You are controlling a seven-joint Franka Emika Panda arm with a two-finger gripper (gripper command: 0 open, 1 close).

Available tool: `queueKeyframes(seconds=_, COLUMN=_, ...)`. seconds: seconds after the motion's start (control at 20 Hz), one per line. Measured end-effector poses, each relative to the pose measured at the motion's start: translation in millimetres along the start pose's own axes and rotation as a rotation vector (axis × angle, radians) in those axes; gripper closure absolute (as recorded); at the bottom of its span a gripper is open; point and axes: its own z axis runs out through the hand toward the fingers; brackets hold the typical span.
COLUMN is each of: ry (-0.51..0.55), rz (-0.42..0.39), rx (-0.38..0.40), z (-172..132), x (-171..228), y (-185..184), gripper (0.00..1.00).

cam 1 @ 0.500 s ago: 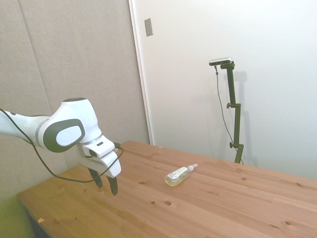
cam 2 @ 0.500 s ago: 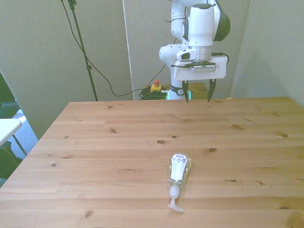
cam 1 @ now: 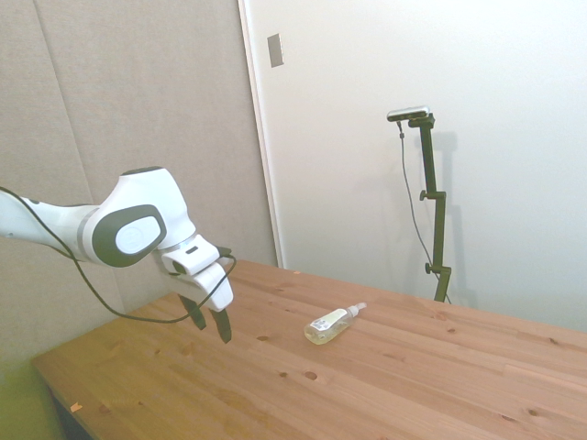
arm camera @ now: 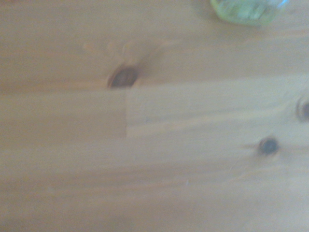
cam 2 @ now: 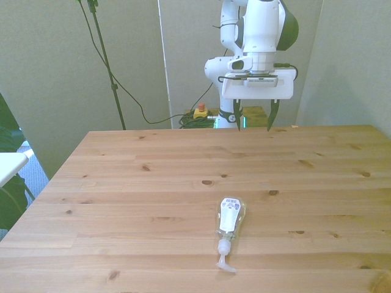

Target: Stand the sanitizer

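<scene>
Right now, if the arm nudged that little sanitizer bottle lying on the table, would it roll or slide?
The sanitizer lies on its side, and looks slim and rounded, so it would probably roll sideways. It looks light, so it may skid easily. Its smooth plastic might slip in the open gripper.

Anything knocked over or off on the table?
Only the sanitizer: it lies on its side on the table, pump end toward the near edge. No spill visible. The end effector hangs open, well clear of it.

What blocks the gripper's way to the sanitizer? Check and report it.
Nothing visible does. The sanitizer lies on its side on the table, apart from the open gripper, which hangs above the far edge. Only bare wood lies between them.
</scene>
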Motion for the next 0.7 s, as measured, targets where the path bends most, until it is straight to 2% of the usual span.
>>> queueKeyframes(seconds=0.25, ry=0.046, rz=0.083, rx=0.019, z=17.5, x=56.6, y=-42.2, gripper=0.0)
queueKeyframes(seconds=0.3, ry=0.043, rz=0.099, rx=0.023, z=26.2, x=66.5, y=-63.2, gripper=0.0)
queueKeyframes(seconds=0.5, ry=0.088, rz=0.131, rx=0.046, z=23.0, x=80.8, y=-71.5, gripper=0.0)
queueKeyframes(seconds=0.7, ry=0.144, rz=0.216, rx=0.087, z=43.2, x=133.6, y=-83.7, gripper=0.0)
